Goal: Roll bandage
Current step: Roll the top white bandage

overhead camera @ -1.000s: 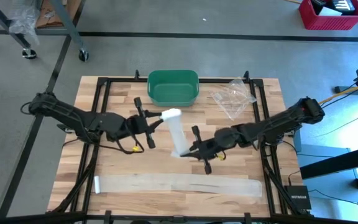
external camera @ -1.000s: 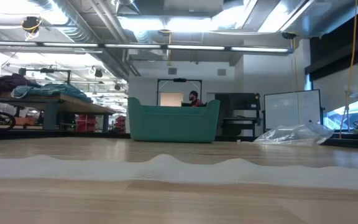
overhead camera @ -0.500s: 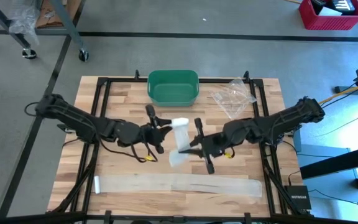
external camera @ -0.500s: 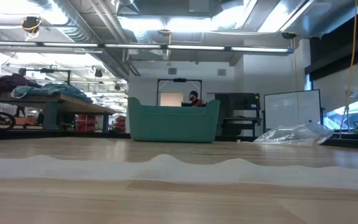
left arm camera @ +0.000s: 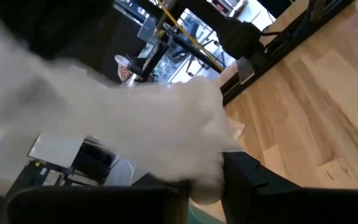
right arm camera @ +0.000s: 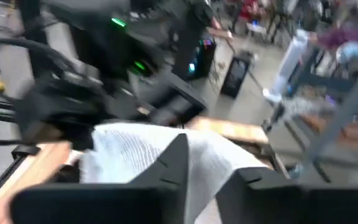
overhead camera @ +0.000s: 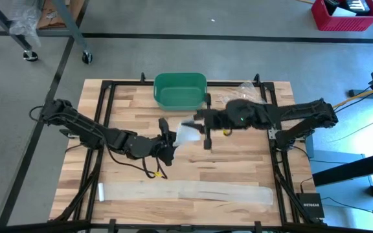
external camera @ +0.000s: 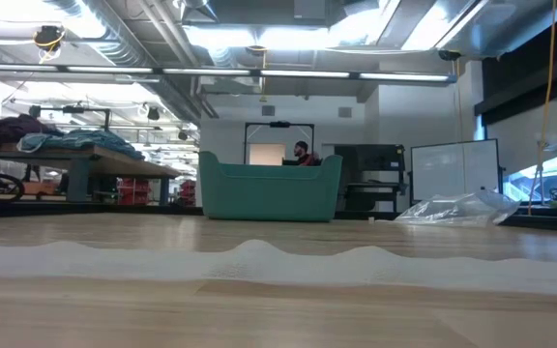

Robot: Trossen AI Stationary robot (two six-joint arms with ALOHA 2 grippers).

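Observation:
A short white bandage hangs in the air between my two grippers, over the middle of the table. My left gripper is shut on its left end and my right gripper is opening at its right end. The bandage fills the left wrist view and shows between the fingers in the right wrist view. A second, long white bandage strip lies flat along the table's near edge; the low view shows it as a wavy band. Neither gripper shows in the low view. My left gripper pinches the bandage's left end between its two fingers, coming level from the table's left. The cloth is bunched, so I cannot tell one layer from several. The bandage is lifted clear of the table. My right gripper has its two fingers parted at the bandage's right end, coming from the table's right. The cloth spreads out beyond the fingers toward the left gripper. It is clear of the table, short and slack between the two grippers.
A green bin stands at the table's far edge, just beyond the grippers. A clear plastic bag lies at the far right. Bare wood lies between the grippers and the long strip.
My right gripper has gone up and toward the table's far edge, turning as it went. My left gripper has gone toward the table's right. The bandage, earlier a long strip stretched between them from far to near, is now short and bunched between the two grippers.

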